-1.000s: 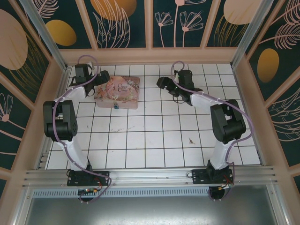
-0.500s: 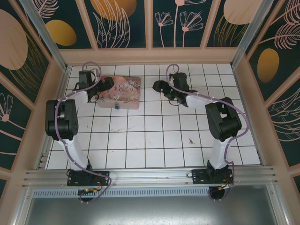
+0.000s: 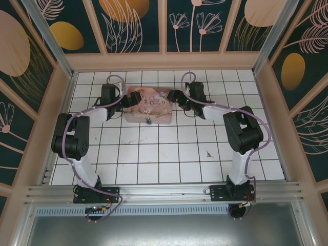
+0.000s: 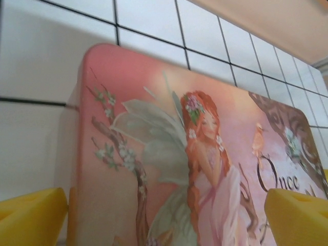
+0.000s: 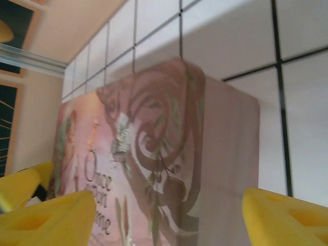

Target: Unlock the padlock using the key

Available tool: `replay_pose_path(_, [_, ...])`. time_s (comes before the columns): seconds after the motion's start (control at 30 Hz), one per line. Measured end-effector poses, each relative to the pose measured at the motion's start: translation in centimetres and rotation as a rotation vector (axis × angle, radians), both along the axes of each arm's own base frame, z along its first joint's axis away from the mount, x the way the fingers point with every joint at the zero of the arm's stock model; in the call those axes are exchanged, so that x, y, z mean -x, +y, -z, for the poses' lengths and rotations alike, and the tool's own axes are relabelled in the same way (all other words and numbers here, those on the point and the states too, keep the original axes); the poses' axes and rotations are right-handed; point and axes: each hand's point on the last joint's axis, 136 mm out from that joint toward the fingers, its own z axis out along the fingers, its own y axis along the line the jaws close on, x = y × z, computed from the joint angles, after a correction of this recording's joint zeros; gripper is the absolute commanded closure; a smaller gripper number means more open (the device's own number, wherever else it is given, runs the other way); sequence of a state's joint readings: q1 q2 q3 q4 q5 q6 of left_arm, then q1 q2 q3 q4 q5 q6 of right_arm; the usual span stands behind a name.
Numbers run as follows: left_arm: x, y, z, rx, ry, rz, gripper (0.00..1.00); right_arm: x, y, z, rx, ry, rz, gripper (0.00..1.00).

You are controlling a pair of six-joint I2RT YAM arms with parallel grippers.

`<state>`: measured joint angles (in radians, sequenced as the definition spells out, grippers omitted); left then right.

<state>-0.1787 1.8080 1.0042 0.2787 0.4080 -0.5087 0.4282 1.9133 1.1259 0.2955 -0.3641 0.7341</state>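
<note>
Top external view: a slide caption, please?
Left pincer and right pincer flank the pink tin box; padlock on its near side.

You are viewing the padlock (image 3: pixel 147 121), a tiny blue body hanging at the middle of the near face of the pink tin (image 3: pixel 154 105). The key (image 3: pixel 209 152), a thin dark sliver, is lying flat on the tiled floor (image 3: pixel 169 164), well apart to the near right.

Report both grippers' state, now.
Left gripper: open, jaws wide over the tin, holding nothing.
Right gripper: partly open, jaws apart at the tin's end, holding nothing.
</note>
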Motion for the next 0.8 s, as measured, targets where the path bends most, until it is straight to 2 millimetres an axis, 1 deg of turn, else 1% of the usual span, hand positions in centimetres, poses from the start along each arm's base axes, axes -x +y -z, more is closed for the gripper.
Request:
replay_pose_path(0.1, [1.6,-1.4,-0.2,0.022,-0.002,0.021,0.01,1.4,-0.7,1.5,0.017,0.039,0.007,0.24])
replay_pose_path(0.17, [2.5,-2.4,-0.3,0.034,0.000,0.033,0.01,2.3,-1.2,1.8,0.023,0.052,0.009,0.24])
replay_pose_path(0.33, [4.7,-4.2,-0.6,0.058,0.000,0.047,0.02,3.8,-2.4,0.8,0.037,0.035,0.037,0.24])
replay_pose_path(0.43, [5.3,-4.6,-0.7,0.066,-0.002,0.037,0.02,4.4,-2.9,0.1,0.038,0.021,0.047,0.23])
replay_pose_path(0.47, [5.4,-4.6,-0.7,0.069,-0.003,0.031,0.01,4.4,-3.0,-0.1,0.037,0.018,0.049,0.22])
replay_pose_path(0.57, [5.2,-4.5,-0.8,0.071,-0.005,0.006,0.01,4.4,-3.1,-0.8,0.037,0.003,0.055,0.15])
replay_pose_path(0.63, [5.0,-4.0,-0.8,0.054,-0.009,-0.031,0.01,4.5,-3.6,-1.2,0.058,0.001,0.081,0.13])
replay_pose_path(0.7, [4.6,-3.3,-0.8,0.023,-0.008,-0.071,0.01,5.0,-4.7,-1.7,0.088,-0.004,0.122,0.12])
replay_pose_path(0.8, [3.7,-2.0,-1.2,-0.033,-0.014,-0.146,0.01,6.4,-7.1,-3.0,0.139,-0.012,0.187,0.13])
